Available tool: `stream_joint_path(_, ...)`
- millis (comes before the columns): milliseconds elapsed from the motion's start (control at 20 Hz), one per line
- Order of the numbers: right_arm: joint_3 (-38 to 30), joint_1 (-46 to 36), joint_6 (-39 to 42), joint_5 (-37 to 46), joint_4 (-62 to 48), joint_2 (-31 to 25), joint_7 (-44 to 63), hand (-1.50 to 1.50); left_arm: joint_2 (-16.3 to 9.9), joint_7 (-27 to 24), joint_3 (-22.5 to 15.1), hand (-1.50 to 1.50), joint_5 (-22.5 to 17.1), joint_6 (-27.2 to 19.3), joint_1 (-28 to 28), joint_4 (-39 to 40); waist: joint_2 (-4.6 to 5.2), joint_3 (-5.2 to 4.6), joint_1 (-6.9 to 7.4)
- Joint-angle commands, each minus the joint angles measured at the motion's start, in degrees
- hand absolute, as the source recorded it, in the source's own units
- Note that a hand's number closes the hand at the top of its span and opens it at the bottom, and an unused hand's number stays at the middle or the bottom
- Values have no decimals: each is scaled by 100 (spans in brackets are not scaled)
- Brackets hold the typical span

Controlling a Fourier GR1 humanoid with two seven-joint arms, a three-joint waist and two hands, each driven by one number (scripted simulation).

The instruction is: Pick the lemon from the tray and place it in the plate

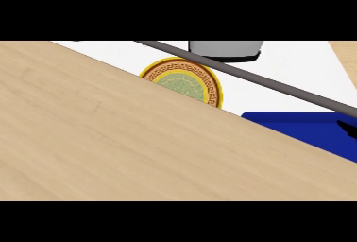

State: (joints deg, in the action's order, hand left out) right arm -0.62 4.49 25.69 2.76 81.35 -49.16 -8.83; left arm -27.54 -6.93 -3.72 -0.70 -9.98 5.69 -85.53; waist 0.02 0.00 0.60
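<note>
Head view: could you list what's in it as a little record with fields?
plate: gold-rimmed, patterned, lower part hidden by wooden surface
tray: blue, at right, partly hidden too
lemon: not visible
wooden surface: fills left and lower view
grey bar: runs diagonally past the plate
dark shape: at the right edge, over the tray; possibly a robot hand, cannot tell
</note>
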Motion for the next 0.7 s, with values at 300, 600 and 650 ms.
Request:
stream_joint_path(300,158,-769,636,923,-705,561,-235,-150,400,-159,191,0,354,212,67,18,-4,0,-41)
stream_joint_path(600,309,-1056,598,1738,-1635,826,-789,-150,236,209,548,0,340,559,-117,-124,1,3,-24)
stream_joint_path(650,115,-725,722,1692,-1324,644,-882,-150,564,-158,443,0,598,357,-368,468,-1,0,-67)
